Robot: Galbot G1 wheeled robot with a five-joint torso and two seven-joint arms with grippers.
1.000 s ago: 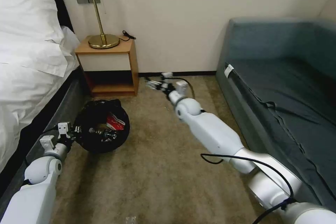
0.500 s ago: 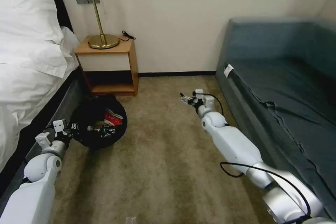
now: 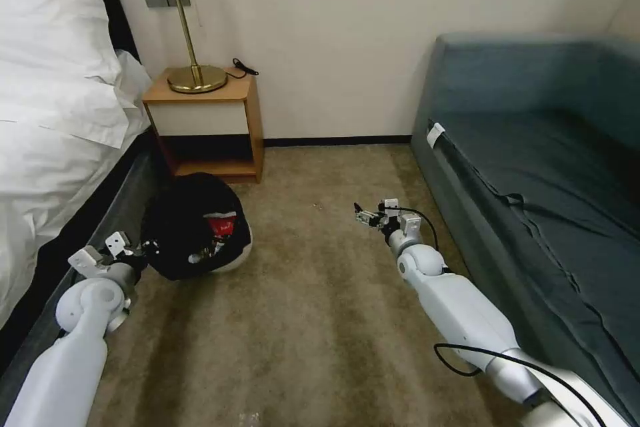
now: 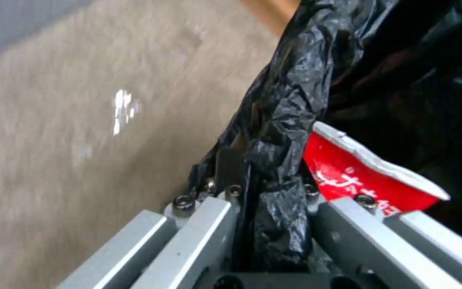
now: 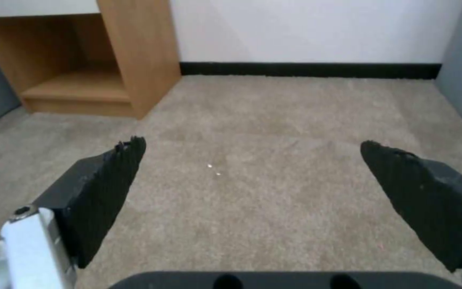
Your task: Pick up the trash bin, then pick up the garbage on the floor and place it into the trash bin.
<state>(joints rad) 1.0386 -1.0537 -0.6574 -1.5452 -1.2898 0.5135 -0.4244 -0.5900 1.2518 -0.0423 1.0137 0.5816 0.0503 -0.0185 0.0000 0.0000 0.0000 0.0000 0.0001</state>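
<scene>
The trash bin [image 3: 197,227], white with a crinkled black bag over its rim, sits low beside the bed on the left, tilted toward me. My left gripper [image 3: 141,249] is shut on its bagged rim [image 4: 274,188]. Garbage lies inside it: a red snack packet [image 3: 220,224] [image 4: 365,172] and other small pieces. My right gripper [image 3: 363,216] hangs open over bare carpet in the middle of the room, its two black pads [image 5: 108,188] wide apart with nothing between them.
A wooden nightstand [image 3: 207,127] with a brass lamp [image 3: 193,77] stands against the back wall. The bed [image 3: 53,120] runs along the left, a grey-blue sofa [image 3: 533,167] along the right. Beige carpet [image 3: 320,320] lies between them.
My right arm has drawn back from near the wall toward me and to the right, gripper empty. The bin in my left gripper has tipped and come lower, nearer the floor.
</scene>
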